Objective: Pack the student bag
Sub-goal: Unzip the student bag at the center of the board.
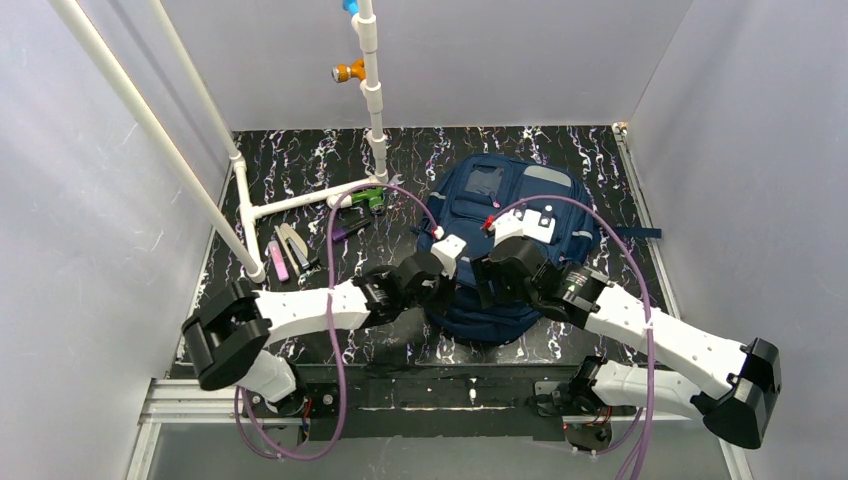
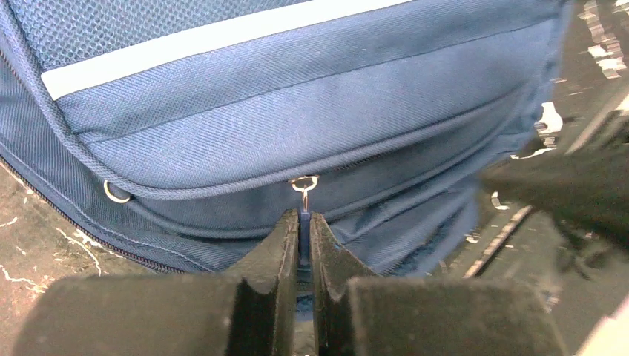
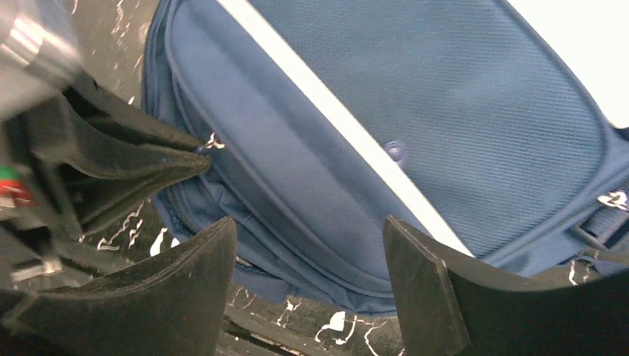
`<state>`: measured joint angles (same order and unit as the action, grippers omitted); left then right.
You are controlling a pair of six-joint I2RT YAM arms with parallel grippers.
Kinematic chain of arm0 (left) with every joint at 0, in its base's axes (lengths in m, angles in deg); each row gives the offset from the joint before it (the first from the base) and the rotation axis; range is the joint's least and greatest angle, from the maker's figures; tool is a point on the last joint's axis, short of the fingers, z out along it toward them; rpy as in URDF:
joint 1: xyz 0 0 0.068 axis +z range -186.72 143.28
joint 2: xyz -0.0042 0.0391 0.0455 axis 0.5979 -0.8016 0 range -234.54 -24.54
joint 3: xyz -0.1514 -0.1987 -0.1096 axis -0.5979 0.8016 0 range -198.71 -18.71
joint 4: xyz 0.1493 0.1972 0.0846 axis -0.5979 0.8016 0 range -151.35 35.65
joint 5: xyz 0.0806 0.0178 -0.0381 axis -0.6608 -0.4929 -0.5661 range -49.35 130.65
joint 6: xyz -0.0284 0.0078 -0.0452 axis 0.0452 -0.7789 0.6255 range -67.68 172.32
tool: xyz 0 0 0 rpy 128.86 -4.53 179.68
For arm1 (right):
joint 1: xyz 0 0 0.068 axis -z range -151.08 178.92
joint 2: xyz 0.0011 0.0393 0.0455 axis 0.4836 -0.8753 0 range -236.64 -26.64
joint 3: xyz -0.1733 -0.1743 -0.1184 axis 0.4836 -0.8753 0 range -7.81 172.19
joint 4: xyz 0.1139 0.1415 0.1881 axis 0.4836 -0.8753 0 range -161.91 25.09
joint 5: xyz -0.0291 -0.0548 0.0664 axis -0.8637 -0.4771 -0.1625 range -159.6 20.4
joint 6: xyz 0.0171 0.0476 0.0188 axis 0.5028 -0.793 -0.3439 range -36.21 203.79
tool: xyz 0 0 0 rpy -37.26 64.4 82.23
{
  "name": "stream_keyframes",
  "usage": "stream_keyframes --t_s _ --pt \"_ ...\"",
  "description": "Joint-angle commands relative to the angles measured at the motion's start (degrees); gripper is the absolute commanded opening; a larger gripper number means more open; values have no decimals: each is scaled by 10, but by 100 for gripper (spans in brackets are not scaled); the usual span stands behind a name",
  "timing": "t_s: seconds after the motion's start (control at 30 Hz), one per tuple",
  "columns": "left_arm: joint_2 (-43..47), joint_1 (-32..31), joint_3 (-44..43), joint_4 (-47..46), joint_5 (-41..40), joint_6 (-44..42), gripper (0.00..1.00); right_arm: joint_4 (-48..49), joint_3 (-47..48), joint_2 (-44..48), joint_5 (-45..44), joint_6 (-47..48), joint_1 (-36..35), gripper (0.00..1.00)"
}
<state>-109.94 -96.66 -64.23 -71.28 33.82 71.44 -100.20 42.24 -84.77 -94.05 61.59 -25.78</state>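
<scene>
Left wrist view first: my left pincer (image 2: 304, 222) is pinched tight on the zip pull (image 2: 304, 187). The little blue tab is flat between the jaws and its metal ring sits just clear of the tips. Straight ahead of that pincer runs the zip seam of the student bag (image 2: 297, 111), with navy fabric filling everything beyond and a pale strip crossing farther off. My right pincer (image 3: 309, 230) stands wide and carries nothing. It hangs over the bag's near end, with the left pincer just to its left at the bag's edge. From above, the bag lies flat on the desk (image 1: 300, 170) directly ahead of both pincers, front pocket up.

My read on progress: barely begun. I've got the zip in hand, but the seam looks shut along what I can see, so no compartment is open yet. A small cluster of stationery (image 1: 290, 250) lies on the desk well out past the left pincer's outer side, outside the bag. So I judge the opening, the loading and the closing are all left to do.

What I can't settle is which compartment this zip serves and whether the right pincer's tips touch the fabric. Nor can I name each stationery piece, which is too small from above. The bag's inside is out of sight.
</scene>
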Motion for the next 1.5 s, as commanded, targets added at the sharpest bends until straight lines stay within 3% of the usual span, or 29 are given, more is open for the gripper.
stream_keyframes --t_s 0.0,0.07,0.27,0.43,0.47,0.57,0.67,0.73,0.8,0.97,1.17,1.33,1.47 --pt "71 10 -28 25 97 27 0 55 -22 3 31 30 -33 81" --pt "76 18 -47 47 127 44 0 74 -33 -3 17 51 -56 82" --pt "80 28 -77 94 154 54 0 131 -63 -19 -147 140 -123 83" --pt "93 30 -61 81 163 73 0 173 -77 -45 -250 154 -129 73" --pt "96 30 -56 77 163 77 0 175 -78 -53 -266 149 -129 67" --pt "102 31 -52 83 148 84 0 160 -73 -79 -342 111 -128 26" --pt "113 37 -52 134 48 95 0 82 -52 -88 -387 21 -129 1" --pt "118 52 -51 191 -55 118 0 54 -48 -72 -376 -11 -129 1" --pt "115 90 -43 214 -109 136 0 78 -62 -40 -335 4 -129 1" --pt "70 183 -64 176 -95 110 0 60 -57 -7 -257 -1 -128 1" --pt "-25 192 -172 171 -51 83 0 6 29 -50 -99 4 -128 1" --pt "-14 196 -182 196 -39 76 1 -24 127 -54 -154 -52 -124 1" --pt "39 212 -150 224 6 89 27 -31 193 -92 -161 -28 -87 1"
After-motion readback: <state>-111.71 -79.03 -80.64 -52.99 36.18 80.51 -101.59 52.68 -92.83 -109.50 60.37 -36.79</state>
